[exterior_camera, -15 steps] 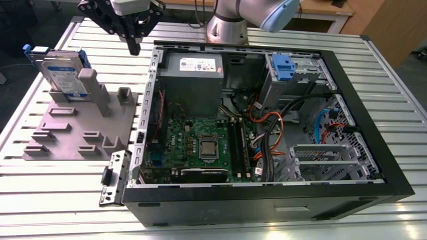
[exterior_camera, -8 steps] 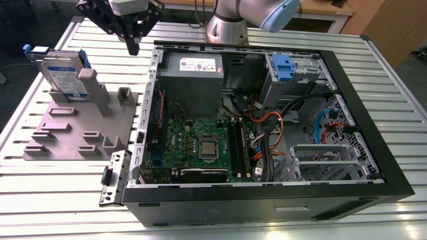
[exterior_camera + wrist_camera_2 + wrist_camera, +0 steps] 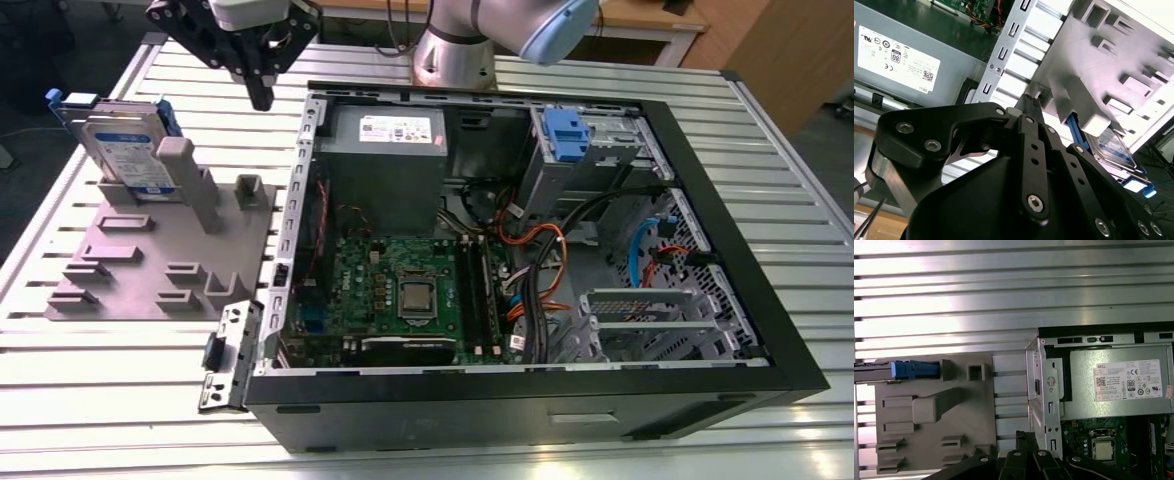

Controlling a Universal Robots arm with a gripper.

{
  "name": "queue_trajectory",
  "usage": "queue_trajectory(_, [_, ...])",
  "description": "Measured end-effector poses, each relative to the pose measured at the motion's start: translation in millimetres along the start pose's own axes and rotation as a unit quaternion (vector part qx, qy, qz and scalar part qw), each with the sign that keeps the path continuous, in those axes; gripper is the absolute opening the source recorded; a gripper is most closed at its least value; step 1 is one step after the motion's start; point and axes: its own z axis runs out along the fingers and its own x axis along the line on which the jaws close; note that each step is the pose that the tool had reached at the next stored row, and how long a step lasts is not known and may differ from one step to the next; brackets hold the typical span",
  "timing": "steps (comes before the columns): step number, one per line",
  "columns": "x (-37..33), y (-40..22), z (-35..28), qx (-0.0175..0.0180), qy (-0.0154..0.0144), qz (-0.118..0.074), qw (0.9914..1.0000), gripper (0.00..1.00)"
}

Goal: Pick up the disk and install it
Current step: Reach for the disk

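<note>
Disk [image 3: 127, 140] stands on edge, leaning a little, in a slot at the far corner of the grey fixture plate [image 3: 147, 250], which lies on the slatted table [image 3: 120, 400] toward the exterior view's left edge. Its labelled face looks toward the near edge. In the first wrist view its top edge and blue rail [image 3: 914, 370] run in line with the far edge, pointing at the computer case [image 3: 534, 400]. The gripper [image 3: 260, 95] hangs higher up, over the strip between fixture and case, so the disk is to the exterior view's left and below it, near but apart. The wrist points straight down, and the fingers look pressed together on nothing.
</note>
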Motion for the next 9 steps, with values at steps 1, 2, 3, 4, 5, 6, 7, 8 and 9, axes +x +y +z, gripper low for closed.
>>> queue_trajectory(1, [0.6,0.0,0.0,0.0,0.0,0.0,1.0,0.11])
queue_trajectory(2, [1.3,-0.1,0.0,0.0,0.0,0.0,1.0,0.11])
queue_trajectory(3, [2.1,-0.2,0.0,0.0,0.0,0.0,1.0,0.11])
queue_trajectory(4, [2.9,-0.2,0.0,0.0,0.0,0.0,1.0,0.11])
queue_trajectory(5, [3.8,-0.3,0.0,0.0,0.0,0.0,1.0,0.11])
queue_trajectory(6, [4.7,-0.4,0.0,0.0,0.0,0.0,1.0,0.11])
queue_trajectory(7, [5.6,-0.4,0.0,0.0,0.0,0.0,1.0,0.11])
queue_trajectory(8, [6.7,-0.5,0.0,0.0,0.0,0.0,1.0,0.11])
queue_trajectory(9, [7.9,-0.6,0.0,0.0,0.0,0.0,1.0,0.11])
